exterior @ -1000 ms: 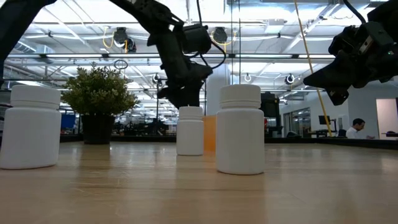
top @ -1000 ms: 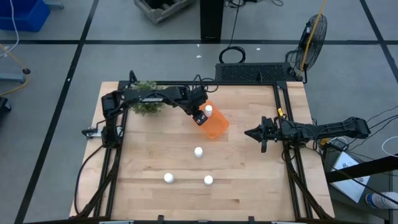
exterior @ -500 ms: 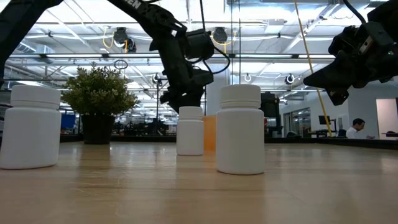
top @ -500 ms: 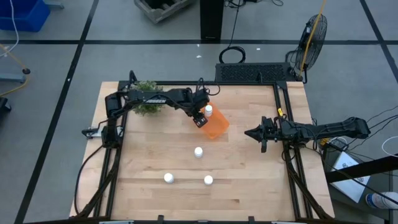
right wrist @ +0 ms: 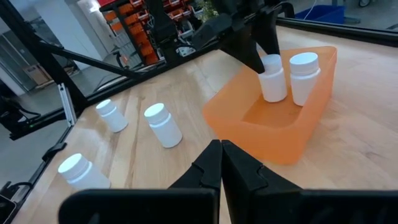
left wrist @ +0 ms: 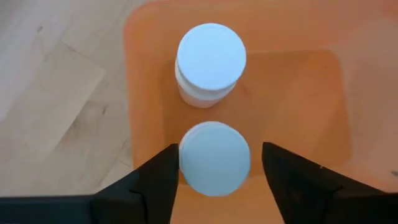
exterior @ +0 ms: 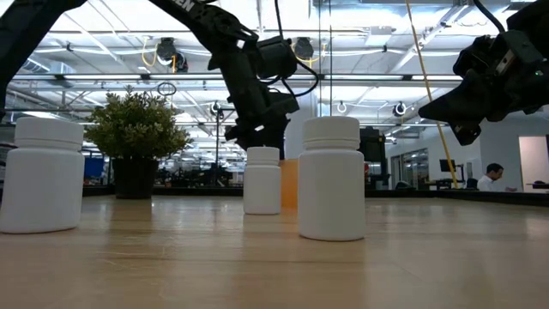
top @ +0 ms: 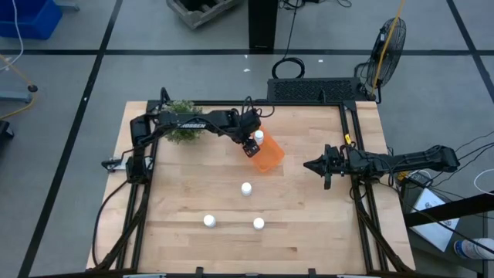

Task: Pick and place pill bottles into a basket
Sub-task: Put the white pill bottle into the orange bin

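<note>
The orange basket point(top: 272, 161) sits at the table's middle, toward the far side. Two white pill bottles stand upright on its floor, one point(left wrist: 211, 62) beyond the other point(left wrist: 214, 158). My left gripper point(top: 251, 144) hangs over the basket, pointing down and open. Its fingers point(left wrist: 155, 183) stand on either side of the nearer bottle. Three more pill bottles point(top: 246, 188) point(top: 208, 221) point(top: 258, 223) stand on the table nearer the front. My right gripper point(top: 309, 164) is shut and empty, held above the table to the right of the basket. My left gripper straddles the nearer bottle's cap point(left wrist: 186, 162) from above. A gap shows between the cap and one finger point(left wrist: 280, 180). Whether the other finger touches the cap I cannot tell. The bottle stands upright on the basket's floor.
A green potted plant point(top: 181, 123) stands at the far left of the table, under my left arm. Black frame rails run along the table's left and right edges. Bare wood lies between the basket and my right gripper.
My left gripper has edged a little toward the table's right over the basket, and its wrist has turned slightly. The bottles and the basket have kept their places.
</note>
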Robot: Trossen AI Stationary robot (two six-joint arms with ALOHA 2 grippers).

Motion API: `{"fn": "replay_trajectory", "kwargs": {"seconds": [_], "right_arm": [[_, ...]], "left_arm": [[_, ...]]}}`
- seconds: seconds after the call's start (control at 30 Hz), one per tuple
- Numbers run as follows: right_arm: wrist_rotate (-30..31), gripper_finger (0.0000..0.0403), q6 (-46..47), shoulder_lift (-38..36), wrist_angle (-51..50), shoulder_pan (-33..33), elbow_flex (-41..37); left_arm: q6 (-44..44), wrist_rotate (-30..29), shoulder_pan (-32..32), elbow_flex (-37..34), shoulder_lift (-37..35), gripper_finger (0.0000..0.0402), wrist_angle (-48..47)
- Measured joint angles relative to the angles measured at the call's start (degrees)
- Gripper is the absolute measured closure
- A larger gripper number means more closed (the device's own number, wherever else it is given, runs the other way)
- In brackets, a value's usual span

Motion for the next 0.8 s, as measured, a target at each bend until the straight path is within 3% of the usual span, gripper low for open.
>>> {"fn": "replay_trajectory", "kwargs": {"seconds": [0.23, 0.5, 0.63, 0.8], "right_arm": [[0.1, 0.0403, 0.0, 0.0, 0.0, 0.0, 0.0], [0.1, 0.0403, 1.9, 0.0, 1.8, 0.0, 0.0], [0.2, 0.0403, 1.6, 0.0, 3.8, 0.0, 0.0], [1.4, 0.0403, 2.2, 0.0, 3.9, 0.0, 0.0]], "left_arm": [[-4.5, -1.7, 0.0, 0.0, -0.2, 0.0145, -0.1], [-8.5, 6.4, 1.3, 0.0, -5.4, 0.0159, 0.0], [-3.4, 8.9, 0.1, 0.0, -9.0, 0.0218, -1.1], [-1.5, 8.8, -2.3, 0.0, -11.0, 0.0361, -1.7]]}}
